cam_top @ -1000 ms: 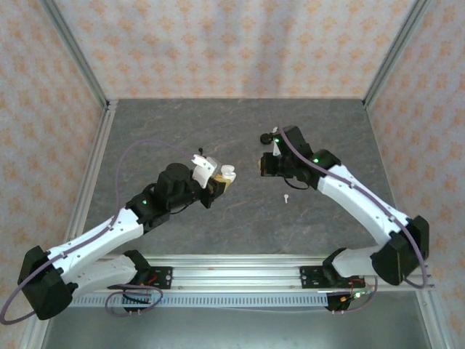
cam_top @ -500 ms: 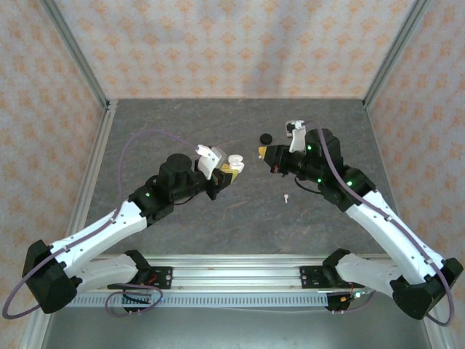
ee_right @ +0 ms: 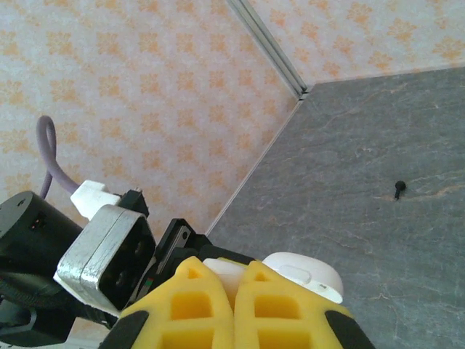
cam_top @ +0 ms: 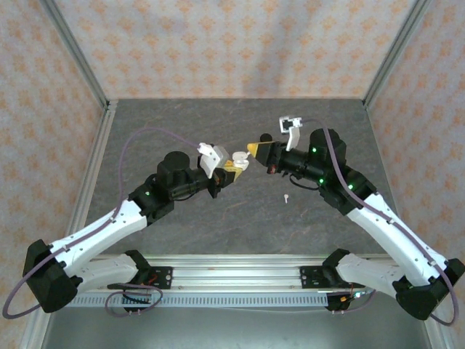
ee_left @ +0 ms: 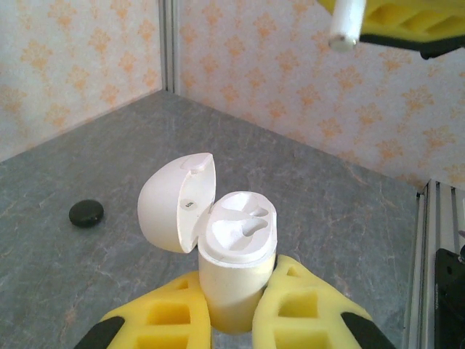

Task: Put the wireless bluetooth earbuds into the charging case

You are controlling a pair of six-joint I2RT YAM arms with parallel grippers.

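1. Left hand (ee_left: 236, 294): yellow pads pinched tight on the base of the white charging case (ee_left: 236, 247), which it holds upright. The lid (ee_left: 176, 203) is swung open toward the back. From the left wrist camera I see two moulded sockets, both looking vacant.
2. Right hand (cam_top: 255, 150): closed on a white earbud (ee_left: 344, 22). The left wrist camera shows its stem poking out of the pads, above and to the right of the case and apart from it. In the right wrist camera the pads (ee_right: 192, 305) meet and I can barely make out the bud.
3. Overhead, the two hands nearly meet over the middle of the tabletop (cam_top: 218, 218). The sockets are too small to read there.
4. A second white earbud (cam_top: 286, 197) lies on the tabletop near the right arm.
5. The right wrist camera picks up a black earbud (ee_right: 399, 189) lying alone on the tabletop.
6. A dark round object (ee_left: 86, 213) lies behind and to the right of the case; I cannot tell what it is.
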